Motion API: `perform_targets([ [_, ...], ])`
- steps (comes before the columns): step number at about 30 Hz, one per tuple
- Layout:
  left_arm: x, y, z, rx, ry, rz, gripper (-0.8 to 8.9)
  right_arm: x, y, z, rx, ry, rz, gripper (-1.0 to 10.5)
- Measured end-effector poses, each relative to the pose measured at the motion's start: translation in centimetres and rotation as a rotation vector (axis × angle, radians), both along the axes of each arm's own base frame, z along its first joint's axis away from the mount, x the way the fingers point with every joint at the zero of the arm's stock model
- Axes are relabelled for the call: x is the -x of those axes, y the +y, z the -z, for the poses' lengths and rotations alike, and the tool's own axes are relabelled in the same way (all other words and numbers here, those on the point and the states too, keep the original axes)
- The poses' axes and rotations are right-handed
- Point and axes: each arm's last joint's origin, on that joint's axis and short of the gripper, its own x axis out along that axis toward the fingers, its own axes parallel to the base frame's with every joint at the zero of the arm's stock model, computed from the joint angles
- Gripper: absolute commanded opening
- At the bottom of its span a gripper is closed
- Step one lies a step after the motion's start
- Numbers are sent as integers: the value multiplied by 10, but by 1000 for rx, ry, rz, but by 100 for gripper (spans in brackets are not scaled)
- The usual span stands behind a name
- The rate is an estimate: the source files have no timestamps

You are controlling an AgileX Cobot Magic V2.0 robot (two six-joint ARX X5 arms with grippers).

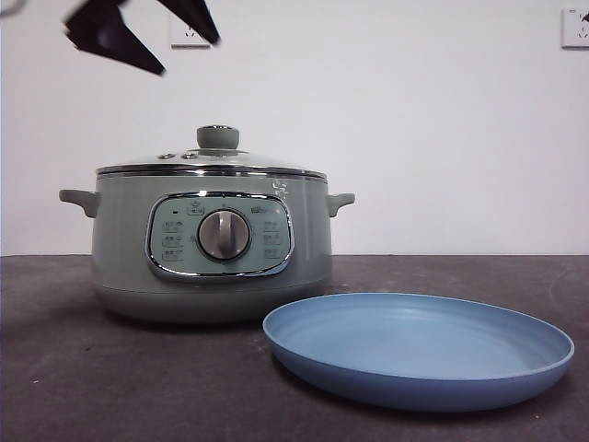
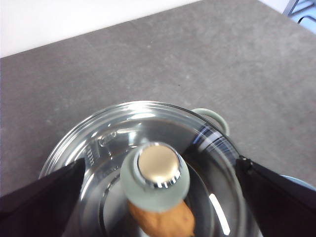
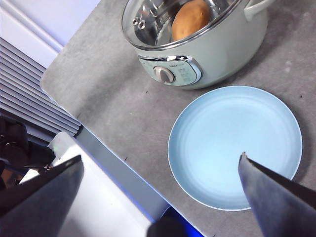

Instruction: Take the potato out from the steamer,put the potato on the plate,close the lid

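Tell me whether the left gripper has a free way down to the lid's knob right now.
Probably yes: the left gripper hangs open above the lid, its jaws either side of the knob, with nothing between.

A dark grey, faintly mottled table (image 1: 110, 368) runs back to a plain white wall (image 1: 414, 120). Two white wall sockets sit high on it, one (image 1: 189, 35) toward the left, one (image 1: 575, 28) at the right edge. Beyond the table's edge, a ribbed grey panel (image 3: 24, 94) and a white slab (image 3: 108, 207) show
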Motion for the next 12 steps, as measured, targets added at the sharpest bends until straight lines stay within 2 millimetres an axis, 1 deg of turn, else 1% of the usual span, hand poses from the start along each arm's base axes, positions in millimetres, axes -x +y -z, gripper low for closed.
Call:
perform_targets([
  [3,-16,-13,11,-32,10,9,626,-1,0,0,1,3,1,691],
  [5,-25,-21,22,-49,25,18,626,-1,0,0,1,4,1,691],
  [10,-40,-34,49,-96,76,37,625,-2,0,1,3,9,1,691],
  [12,-43,-39,56,-112,88,40,625,-3,1,2,5,14,2,691],
])
